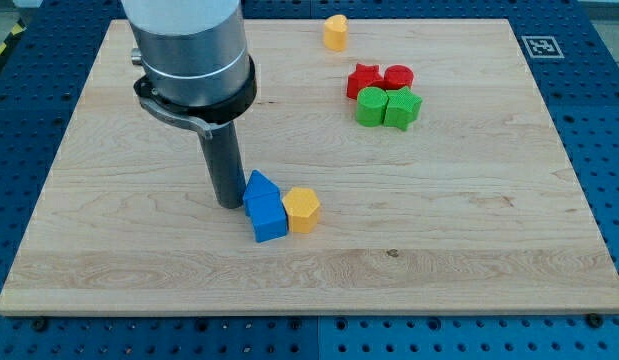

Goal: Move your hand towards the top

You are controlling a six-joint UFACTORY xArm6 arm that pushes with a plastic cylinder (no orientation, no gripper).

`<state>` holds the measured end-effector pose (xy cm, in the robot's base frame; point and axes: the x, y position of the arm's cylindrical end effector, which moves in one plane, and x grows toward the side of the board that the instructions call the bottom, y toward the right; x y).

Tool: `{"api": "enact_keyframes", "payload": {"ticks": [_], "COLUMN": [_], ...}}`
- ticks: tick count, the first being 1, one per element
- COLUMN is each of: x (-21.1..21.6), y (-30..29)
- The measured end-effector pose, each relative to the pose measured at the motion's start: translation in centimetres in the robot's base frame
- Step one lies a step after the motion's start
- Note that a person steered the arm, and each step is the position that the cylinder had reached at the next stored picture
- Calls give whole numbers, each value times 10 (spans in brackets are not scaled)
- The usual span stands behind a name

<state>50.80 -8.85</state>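
Note:
My tip [229,203] rests on the board at the view's lower middle-left, touching or almost touching the left side of a blue block [257,186]. A second blue block, a cube [268,218], sits just below and right of the first. A yellow hexagonal block [302,209] touches the cube's right side. A yellow heart-shaped block [335,32] stands alone near the view's top. At the upper right, a red star-like block [363,81], a red round block [398,77], a green round block [371,106] and a green star-like block [401,107] form a tight cluster.
The wooden board [469,230] lies on a blue perforated table. A black-and-white marker tag [540,45] is at the board's upper right corner. The arm's grey body [189,50] hides part of the board's upper left.

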Motion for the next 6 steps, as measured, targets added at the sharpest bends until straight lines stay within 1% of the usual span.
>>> {"api": "enact_keyframes", "payload": {"ticks": [1,2,3,4,5,6], "x": [-16,-66,-82,-89,-116,-131], "y": [-12,-37,-38,-38,-38,-38]}}
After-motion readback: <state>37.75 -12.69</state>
